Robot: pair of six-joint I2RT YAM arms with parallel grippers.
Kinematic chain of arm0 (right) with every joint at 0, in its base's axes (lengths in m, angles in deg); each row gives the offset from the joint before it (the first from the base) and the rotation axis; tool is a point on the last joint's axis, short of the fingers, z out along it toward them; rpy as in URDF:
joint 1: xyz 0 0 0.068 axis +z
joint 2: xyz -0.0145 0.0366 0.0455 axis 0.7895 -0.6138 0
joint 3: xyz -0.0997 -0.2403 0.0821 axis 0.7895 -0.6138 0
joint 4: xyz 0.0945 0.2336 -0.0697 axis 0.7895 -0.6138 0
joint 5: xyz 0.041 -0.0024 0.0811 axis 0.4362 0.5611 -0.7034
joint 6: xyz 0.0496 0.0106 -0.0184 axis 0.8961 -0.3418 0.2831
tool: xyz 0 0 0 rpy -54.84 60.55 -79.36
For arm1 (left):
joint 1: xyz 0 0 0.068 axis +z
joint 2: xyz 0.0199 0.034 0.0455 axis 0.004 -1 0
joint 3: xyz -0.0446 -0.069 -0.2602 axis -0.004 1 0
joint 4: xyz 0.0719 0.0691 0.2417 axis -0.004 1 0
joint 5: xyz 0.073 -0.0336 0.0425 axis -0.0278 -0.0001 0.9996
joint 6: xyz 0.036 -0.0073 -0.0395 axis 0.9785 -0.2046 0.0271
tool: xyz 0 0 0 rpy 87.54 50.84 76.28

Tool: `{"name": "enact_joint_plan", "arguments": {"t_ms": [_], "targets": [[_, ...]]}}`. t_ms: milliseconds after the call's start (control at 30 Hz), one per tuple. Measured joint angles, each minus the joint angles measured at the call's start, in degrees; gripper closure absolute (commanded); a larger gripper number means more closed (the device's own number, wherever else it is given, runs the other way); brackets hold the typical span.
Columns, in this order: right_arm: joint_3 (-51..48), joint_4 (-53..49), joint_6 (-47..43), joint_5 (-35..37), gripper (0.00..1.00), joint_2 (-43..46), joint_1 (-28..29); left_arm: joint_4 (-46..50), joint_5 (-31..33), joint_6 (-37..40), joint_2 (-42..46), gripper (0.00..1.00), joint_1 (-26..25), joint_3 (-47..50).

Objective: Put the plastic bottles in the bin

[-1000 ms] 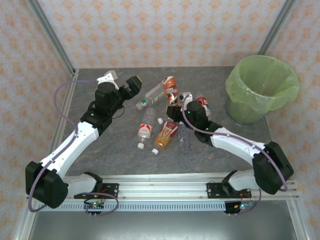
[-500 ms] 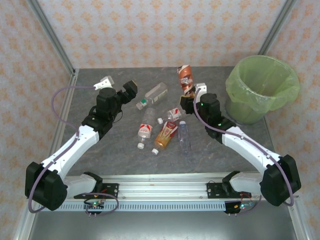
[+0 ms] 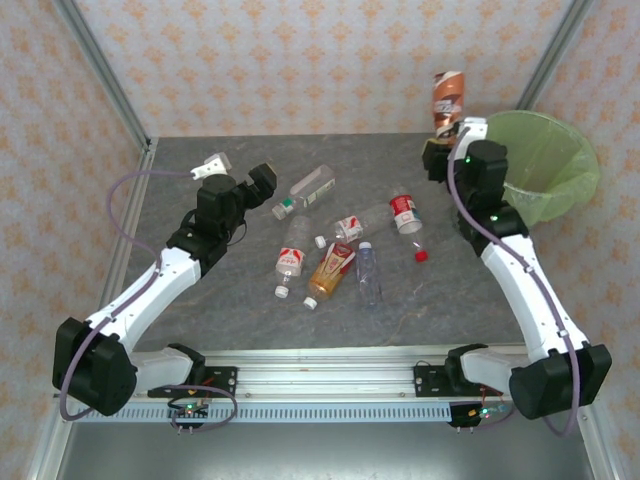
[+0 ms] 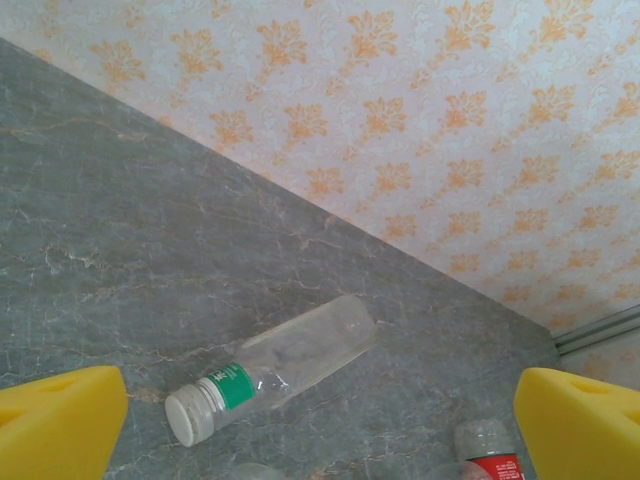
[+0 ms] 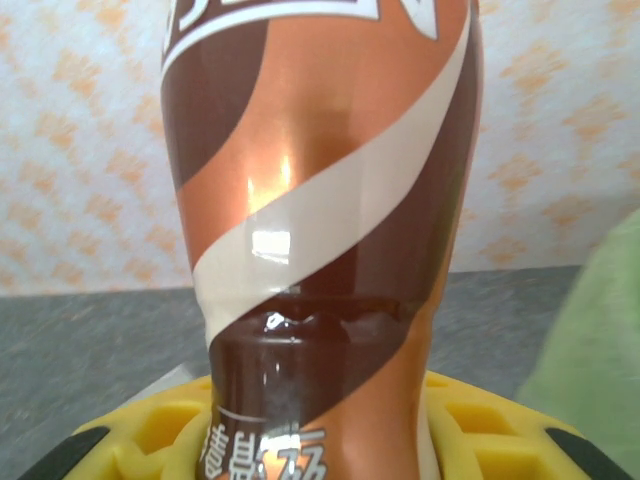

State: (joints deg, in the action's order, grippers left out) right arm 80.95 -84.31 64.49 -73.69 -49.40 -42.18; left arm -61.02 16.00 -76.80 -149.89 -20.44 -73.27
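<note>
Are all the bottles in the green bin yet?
Not yet. I cannot see any bottle inside the bin. The right gripper holds a brown bottle up beside its rim. About six bottles lie on the table, and the open left gripper hovers by the clear green-labelled bottle.

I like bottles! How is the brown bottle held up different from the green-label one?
The brown bottle is held up in the right gripper; the clear green-label bottle lies on the table. The brown bottle is wrapped in brown-orange; the clear one is see-through. Both are plastic.
</note>
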Motion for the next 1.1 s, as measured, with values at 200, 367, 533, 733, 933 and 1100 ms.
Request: {"name": "enact_joint_plan", "arguments": {"t_ms": [200,367,533,733,933,1100], "targets": [[4.33,-4.0,0.09,0.68,1.0,-1.86,-7.61,0.2,-0.11,0.42,-0.02,0.0,0.0,0.0],[4.98,-5.97,0.26,1.25,1.0,-3.63,-14.6,0.2,-0.52,0.61,-0.02,0.0,0.0,0.0],[7.56,-9.11,0.0,1.46,0.99,-6.56,-20.22,0.83,-0.76,1.05,0.68,0.0,0.0,0.0],[9.73,-11.8,-0.68,1.64,0.92,-8.98,-24.76,2.03,-1.81,1.7,1.7,0.0,0.0,-0.02],[14.01,-17.05,-2.73,1.64,0.84,-14.29,-27.04,3.74,-2.23,2.12,1.79,0.0,0.0,-0.11],[14.95,-19.3,-3.19,1.66,0.69,-16.35,-27.26,5.29,-2.23,2.32,1.81,0.0,0.0,-0.57]]}}
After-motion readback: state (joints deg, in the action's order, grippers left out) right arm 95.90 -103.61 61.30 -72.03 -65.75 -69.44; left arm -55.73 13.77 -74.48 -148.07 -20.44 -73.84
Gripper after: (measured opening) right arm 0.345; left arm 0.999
